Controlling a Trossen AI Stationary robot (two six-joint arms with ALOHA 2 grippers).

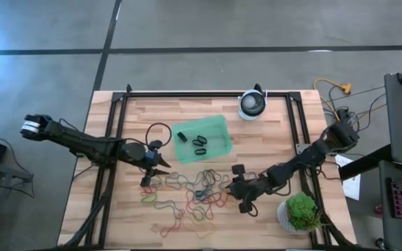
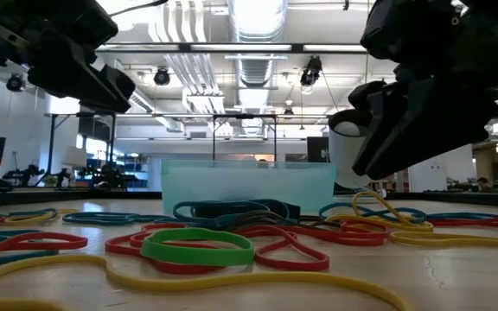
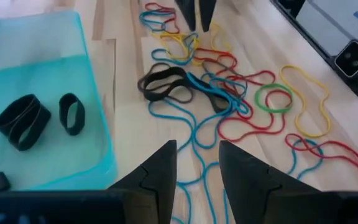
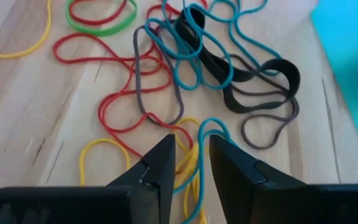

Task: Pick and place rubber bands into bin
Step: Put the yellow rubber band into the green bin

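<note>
A: Nearest in the low view? Rubber bands (image 2: pixel 199 246) strewn over the wooden table (image 1: pixel 271 223): green loop up front, red loops touching it, long yellow one trailing across the foreground.

B: Confirmed. Same tangle in the high view, front-centre of the table, red, teal, yellow, green, black mixed.

A: Right gripper (image 4: pixel 190 163)?

B: Low over the right edge of the pile, fingers slightly parted, narrow gap, nothing pinched. Teal and yellow loops lying right at the tips.

A: Left gripper (image 3: pixel 196 167)?

B: At the left edge of the pile, just beside the bin, fingers apart, empty. Teal loops under the gap; wide black band a bit farther on.

A: Bin (image 1: pixel 218 124)?

B: Translucent green, behind the pile, mid-table, slightly angled. Holding about 4 black bands, 3 close together and 1 apart near a corner.

A: Farther back?

B: Round white device (image 1: pixel 252 105) at the rear edge. Small green plant (image 1: pixel 301 211) at the front-right corner.
</note>
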